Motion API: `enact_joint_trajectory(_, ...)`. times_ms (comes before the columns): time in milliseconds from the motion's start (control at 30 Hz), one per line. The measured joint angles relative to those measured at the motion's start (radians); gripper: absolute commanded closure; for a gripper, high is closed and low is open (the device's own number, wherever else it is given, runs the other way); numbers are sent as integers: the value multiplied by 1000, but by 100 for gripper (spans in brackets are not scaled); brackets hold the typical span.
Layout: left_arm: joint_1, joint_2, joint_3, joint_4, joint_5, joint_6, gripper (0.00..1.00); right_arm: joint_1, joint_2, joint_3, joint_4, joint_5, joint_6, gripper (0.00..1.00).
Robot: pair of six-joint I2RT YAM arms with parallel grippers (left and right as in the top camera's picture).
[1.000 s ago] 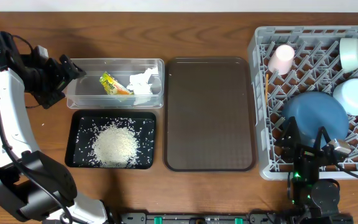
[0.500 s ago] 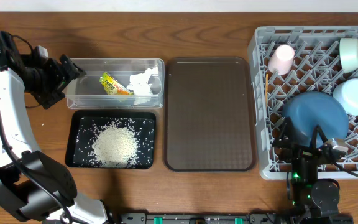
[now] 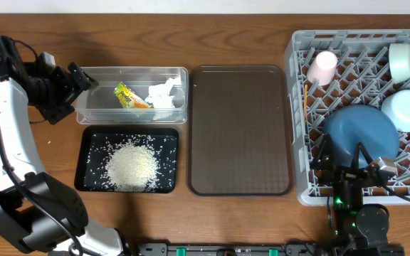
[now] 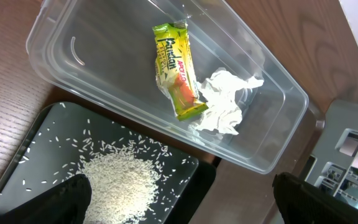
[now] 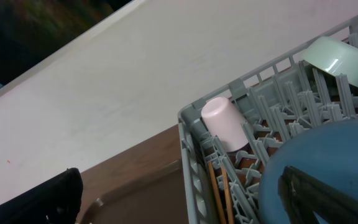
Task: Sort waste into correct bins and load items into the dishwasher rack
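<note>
- Rack (image 3: 295,107) at the right edge of the table (image 3: 240,35): plate (image 3: 361,128), pink cup (image 3: 324,66), mint bowl (image 3: 402,60), white-blue bowl (image 3: 406,108), chopsticks (image 5: 226,193).
- Black tray (image 3: 82,160), front left: rice (image 3: 130,167).
- Tub (image 3: 91,107) behind it: wrapper (image 4: 178,70), lettering readable, touching tissue (image 4: 222,106).
- Left gripper (image 3: 75,92) by the tub's left end, spread wide, empty.
- Right gripper (image 3: 346,160) above the plate, spread wide, empty.

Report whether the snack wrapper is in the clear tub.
In: the wrapper lies inside the clear tub, beside the crumpled tissue.
</note>
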Motion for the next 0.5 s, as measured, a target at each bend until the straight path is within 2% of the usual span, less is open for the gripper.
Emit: enact_joint_trajectory(500,0,0,0,0,0,0,4,0,0,0,0,-17,8,1)
